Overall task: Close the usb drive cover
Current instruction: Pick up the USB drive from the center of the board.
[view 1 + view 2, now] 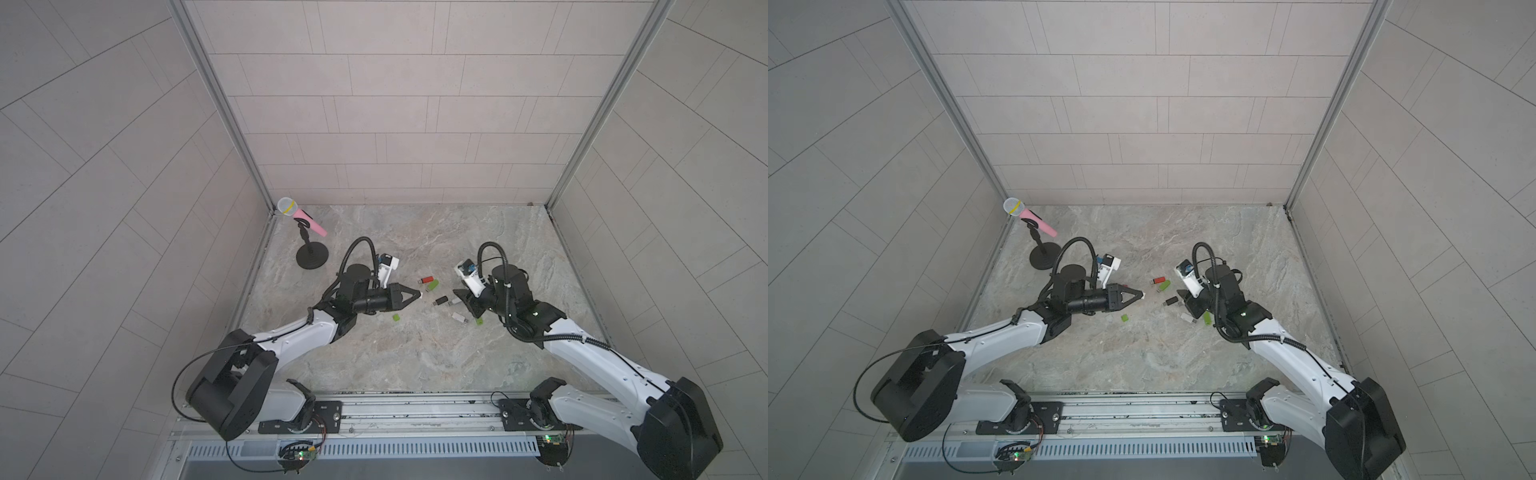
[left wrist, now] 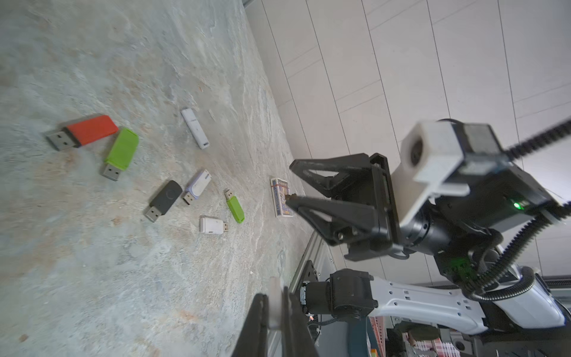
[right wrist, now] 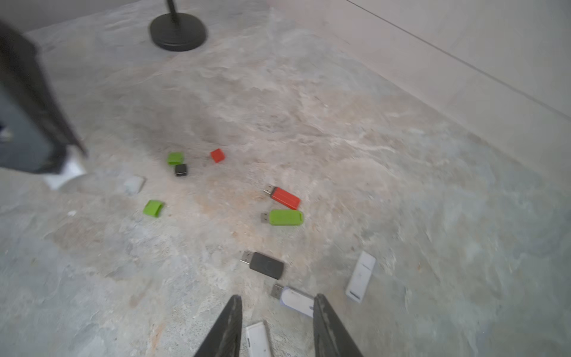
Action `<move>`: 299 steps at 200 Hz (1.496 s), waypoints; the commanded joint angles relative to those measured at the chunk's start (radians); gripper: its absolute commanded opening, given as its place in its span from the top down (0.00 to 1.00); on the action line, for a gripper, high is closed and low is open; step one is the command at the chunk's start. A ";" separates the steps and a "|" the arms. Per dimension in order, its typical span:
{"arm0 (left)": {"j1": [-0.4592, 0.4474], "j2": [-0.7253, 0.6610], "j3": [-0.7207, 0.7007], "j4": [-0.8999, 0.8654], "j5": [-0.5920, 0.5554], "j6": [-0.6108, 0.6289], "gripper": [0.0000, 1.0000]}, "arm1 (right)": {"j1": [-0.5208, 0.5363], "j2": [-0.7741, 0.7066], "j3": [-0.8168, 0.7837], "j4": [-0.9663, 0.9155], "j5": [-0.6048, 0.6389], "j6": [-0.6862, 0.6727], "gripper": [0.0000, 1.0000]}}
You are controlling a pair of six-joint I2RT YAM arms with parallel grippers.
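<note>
Pinched between the left fingers (image 2: pixel 256 324): a white cap (image 2: pixel 274 309). Spread right fingers (image 3: pixel 228 327) hang above a white drive (image 3: pixel 258 340) on the surface (image 3: pixel 340 123); next, probably, grasp it and align cap with plug.

Small white cap (image 3: pixel 68 174) aloft between left fingers (image 2: pixel 259 324); uncapped pale drive (image 3: pixel 296 301) flat, plug bare.

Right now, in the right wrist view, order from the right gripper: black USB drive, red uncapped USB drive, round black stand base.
1. Black USB drive, just ahead of the right gripper.
2. Red uncapped USB drive, mid-table.
3. Round black stand base, near the wall.
</note>
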State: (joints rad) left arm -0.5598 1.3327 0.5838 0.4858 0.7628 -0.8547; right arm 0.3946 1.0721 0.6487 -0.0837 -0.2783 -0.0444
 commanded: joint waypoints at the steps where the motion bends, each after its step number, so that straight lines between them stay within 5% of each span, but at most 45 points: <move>1: 0.024 -0.047 -0.022 -0.032 -0.021 0.025 0.96 | -0.100 0.052 0.043 -0.064 -0.116 0.313 0.62; 29: 0.051 -0.108 -0.042 -0.094 -0.045 0.045 0.96 | -0.120 0.153 0.138 -0.227 -0.140 0.301 0.63; 75: 0.082 -0.203 -0.057 -0.215 -0.091 0.099 0.96 | -0.100 0.304 0.281 -0.450 -0.049 0.041 0.57; 114: 0.110 -0.248 -0.080 -0.231 -0.108 0.112 0.96 | -0.027 0.319 0.258 -0.520 0.052 -0.560 0.53; 128: 0.119 -0.257 -0.086 -0.233 -0.107 0.118 0.96 | -0.027 0.322 0.223 -0.475 0.095 -0.683 0.53; 192: 0.139 -0.258 -0.097 -0.228 -0.074 0.126 0.96 | -0.053 0.506 0.364 -0.537 0.021 -0.884 0.50; 299: 0.167 -0.217 -0.087 -0.216 -0.023 0.137 0.96 | -0.010 0.742 0.532 -0.614 0.008 -0.934 0.51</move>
State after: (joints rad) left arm -0.4000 1.1095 0.4946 0.2489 0.7155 -0.7315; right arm 0.3717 1.7836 1.1549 -0.6464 -0.2512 -0.9447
